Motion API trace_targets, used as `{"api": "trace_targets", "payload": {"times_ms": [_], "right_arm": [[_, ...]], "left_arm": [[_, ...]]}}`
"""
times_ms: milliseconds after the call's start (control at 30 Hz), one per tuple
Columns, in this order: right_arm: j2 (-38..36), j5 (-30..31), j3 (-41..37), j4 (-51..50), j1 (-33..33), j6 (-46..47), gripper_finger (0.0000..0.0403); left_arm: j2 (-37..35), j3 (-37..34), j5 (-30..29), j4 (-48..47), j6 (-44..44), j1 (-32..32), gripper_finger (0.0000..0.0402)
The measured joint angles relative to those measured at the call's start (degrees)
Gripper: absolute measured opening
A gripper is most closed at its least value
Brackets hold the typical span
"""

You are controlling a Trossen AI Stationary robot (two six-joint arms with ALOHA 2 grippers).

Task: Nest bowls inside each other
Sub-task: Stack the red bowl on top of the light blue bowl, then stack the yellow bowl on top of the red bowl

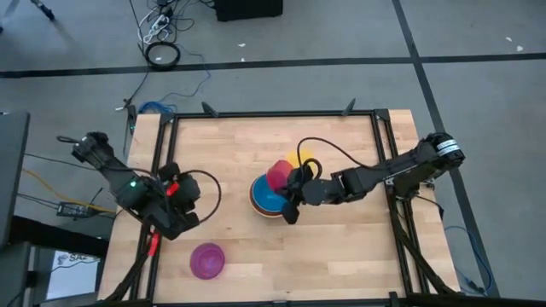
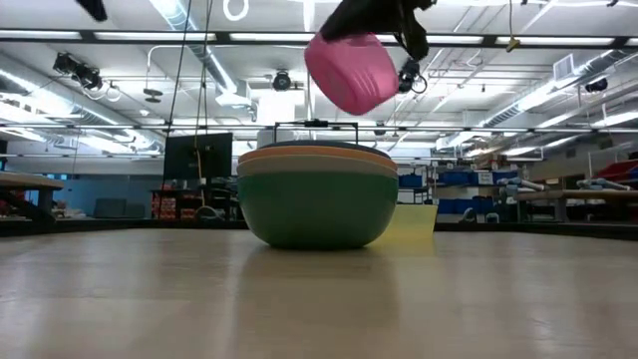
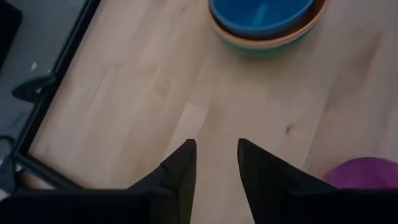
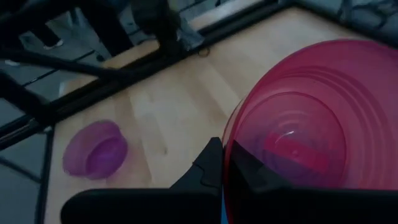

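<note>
A red-pink bowl (image 2: 349, 72) hangs tilted in the air above a stack of nested bowls (image 1: 268, 201), and my right gripper (image 4: 224, 158) is shut on it. The stack has a blue bowl (image 3: 261, 14) innermost, orange rims and a green outer bowl (image 2: 317, 214), and stands on its base mid-table. A yellow bowl (image 1: 302, 159) sits just behind it. A magenta bowl (image 1: 207, 260) rests upright near the front left. My left gripper (image 3: 216, 168) hovers open over bare table left of the stack. My right gripper pinches the red-pink bowl's wall at its rim (image 4: 231, 146), one finger (image 4: 208, 167) outside and the other inside, showing through the translucent wall. It reaches in from the table's right. The bowl is lifted clear, tipped on its side above the stack.
The black frame rail (image 1: 273, 113) runs round the wooden table (image 1: 341, 256). Bare wood lies right of the stack and along the front edge. Cables and a dark box lie on the floor beyond the far edge.
</note>
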Motion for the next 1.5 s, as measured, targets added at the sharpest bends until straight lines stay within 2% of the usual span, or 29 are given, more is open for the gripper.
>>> {"api": "trace_targets", "payload": {"times_ms": [300, 500, 733, 967, 1200, 1267, 1400, 1500], "right_arm": [[0.07, -1.65, -6.64, 4.48, -0.19, 4.40, 0.0000], [0.03, -1.76, -9.07, 10.50, -0.19, 2.15, 0.0007], [0.02, -1.87, -9.11, 9.95, -0.39, 2.08, 0.0054], [0.02, -2.92, -9.11, 10.56, -0.66, 2.16, 0.0111], [0.02, -3.25, -9.11, 10.81, -0.69, 2.11, 0.0127], [0.02, -3.25, -9.11, 9.97, -0.37, 1.84, 0.0126], [0.02, -3.24, -9.11, 6.26, 1.40, 2.58, 0.0126], [0.02, -3.25, -9.11, 3.62, 3.35, 4.83, 0.0125]], "left_arm": [[0.00, -9.48, 0.11, 5.00, -2.76, 0.00, 0.0127], [0.02, -14.83, 2.11, 9.07, -3.37, 0.00, 0.0127], [0.04, -17.34, 3.61, 16.01, -3.32, 0.00, 0.0127], [0.04, -17.49, 3.65, 18.35, -3.26, 0.00, 0.0127], [0.04, -17.49, 4.12, 18.86, -3.23, 0.00, 0.0127], [0.04, -17.49, 7.52, 19.54, -3.25, 0.02, 0.0127], [0.04, -17.49, 18.51, 20.12, -2.80, -0.98, 0.0127], [0.00, -18.68, 24.88, 27.85, 0.36, -2.96, 0.0127]]}}
